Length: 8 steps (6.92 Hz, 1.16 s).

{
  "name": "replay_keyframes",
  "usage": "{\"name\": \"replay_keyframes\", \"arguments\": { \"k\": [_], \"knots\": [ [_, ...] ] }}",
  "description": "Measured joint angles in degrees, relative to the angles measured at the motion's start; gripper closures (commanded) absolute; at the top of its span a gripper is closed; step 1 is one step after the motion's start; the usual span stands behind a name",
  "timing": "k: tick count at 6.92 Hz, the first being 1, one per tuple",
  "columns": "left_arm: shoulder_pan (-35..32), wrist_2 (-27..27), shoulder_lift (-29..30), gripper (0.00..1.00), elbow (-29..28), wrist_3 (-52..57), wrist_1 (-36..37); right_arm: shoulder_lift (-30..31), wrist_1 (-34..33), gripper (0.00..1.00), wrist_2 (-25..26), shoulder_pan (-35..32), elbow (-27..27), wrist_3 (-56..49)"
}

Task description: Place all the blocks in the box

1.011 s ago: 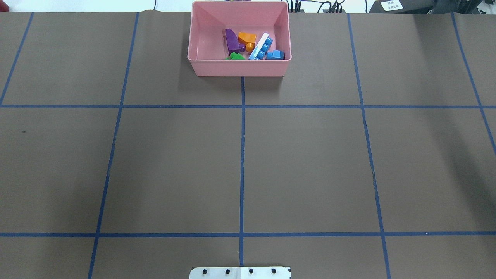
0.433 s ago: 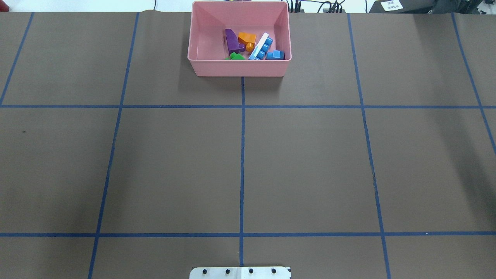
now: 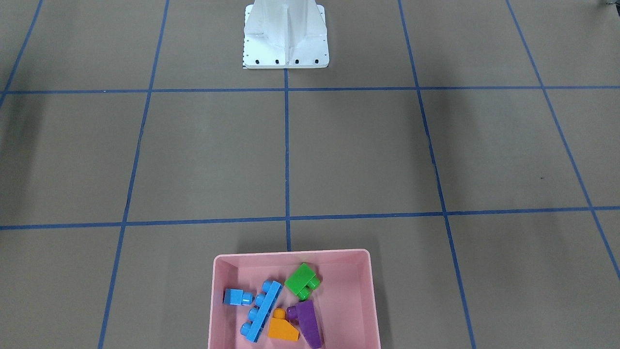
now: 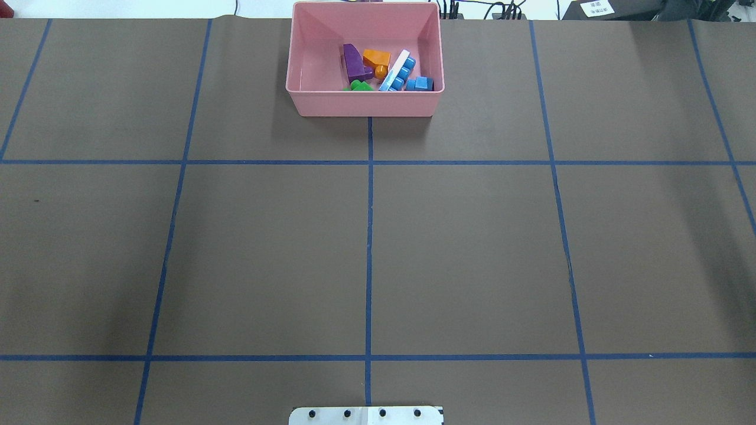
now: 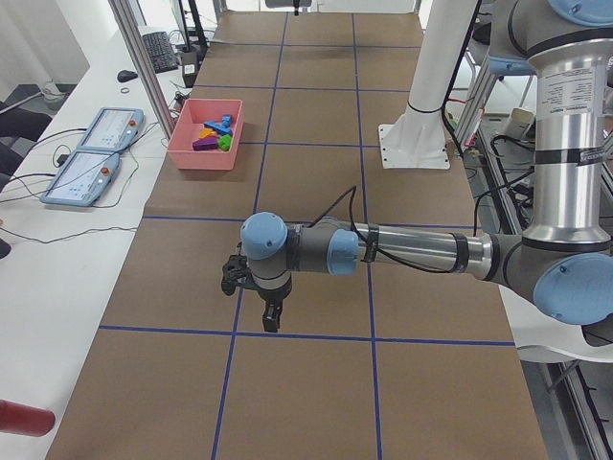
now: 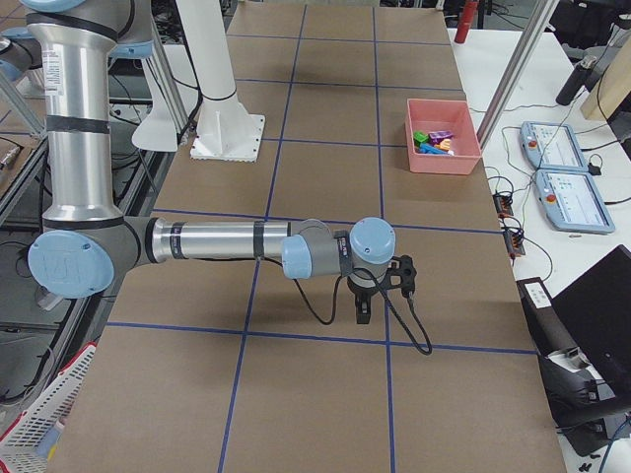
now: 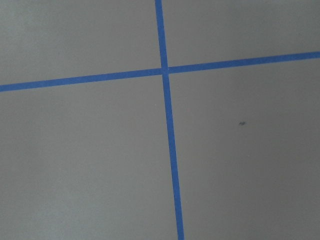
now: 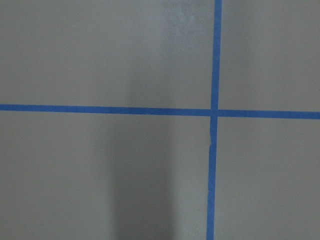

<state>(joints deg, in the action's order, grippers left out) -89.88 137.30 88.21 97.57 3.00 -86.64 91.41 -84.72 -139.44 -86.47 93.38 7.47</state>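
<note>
The pink box (image 4: 366, 104) stands at the table's far middle edge, and also shows in the front view (image 3: 290, 253). All five blocks lie inside it: purple sloped (image 4: 352, 62), orange sloped (image 4: 377, 57), long blue bar (image 4: 398, 71), small blue cube (image 4: 420, 83), green (image 4: 358, 86). In the front view they are green (image 3: 301, 280), small blue cube (image 3: 235, 296), long blue bar (image 3: 261, 310), orange (image 3: 282, 329), purple (image 3: 307, 322). My left gripper (image 5: 273, 319) and right gripper (image 6: 362, 313) hang well above bare table far from the box. They show only in the side views, so I cannot tell whether they are open or shut.
The white metal base (image 3: 286, 43) stands at the robot's side of the table (image 4: 366, 415). Two control pendants (image 5: 96, 153) lie on a side table beyond the box. The wrist views show only brown table with blue tape lines.
</note>
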Motion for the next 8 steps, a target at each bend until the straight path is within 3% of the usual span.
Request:
{"name": "replay_keyframes", "arguments": {
  "k": [5, 8],
  "knots": [
    [-0.87, 0.65, 1.26, 0.0, 2.55, -0.79, 0.39, 3.74, -2.47, 0.0, 0.0, -4.18, 2.18, -0.53],
    [-0.97, 0.52, 1.0, 0.0, 4.7, -1.29, 0.53, 4.67, -11.25, 0.0, 4.84, -3.79, 8.88, -2.05]
  ]
}}
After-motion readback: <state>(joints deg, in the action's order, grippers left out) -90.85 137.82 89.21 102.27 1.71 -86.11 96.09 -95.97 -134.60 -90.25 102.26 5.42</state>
